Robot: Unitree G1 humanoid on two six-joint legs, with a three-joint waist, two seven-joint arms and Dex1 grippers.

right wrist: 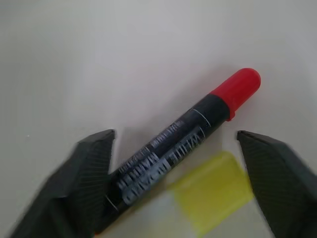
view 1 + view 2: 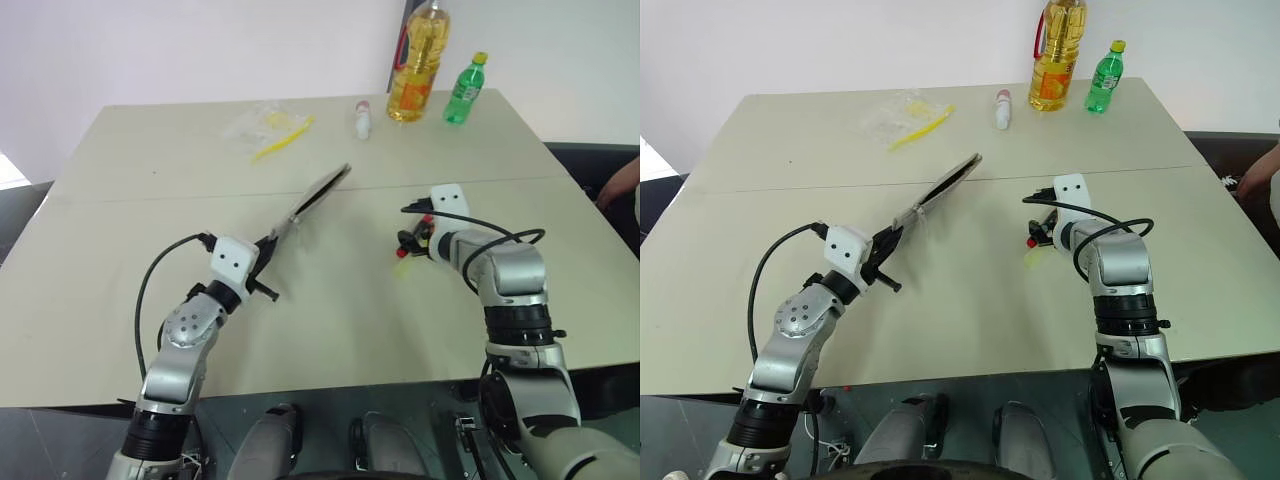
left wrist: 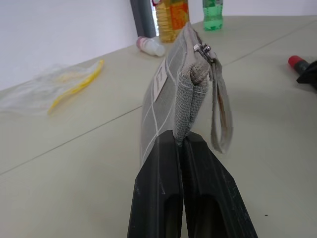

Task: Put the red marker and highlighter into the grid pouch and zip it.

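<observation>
The red marker (image 1: pixel 185 131) lies beside the highlighter (image 1: pixel 213 191) on the table (image 2: pixel 350 330), right of its middle, between my right gripper's (image 1: pixel 176 163) wide-open fingers; closing could pinch both pens. My left gripper (image 3: pixel 184 148) clamps the raised grid pouch (image 3: pixel 171 94); only that wrist view shows its zip pull.

highlighter (image 1: pixel 214 191) partly cut off, perhaps blurred

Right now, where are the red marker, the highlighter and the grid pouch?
red marker (image 1: pixel 171 151): right wrist view, on its black barrel.
highlighter (image 1: pixel 215 191): right wrist view, on its yellow cap.
grid pouch (image 3: pixel 166 96): left wrist view, on its gridded side.
</observation>
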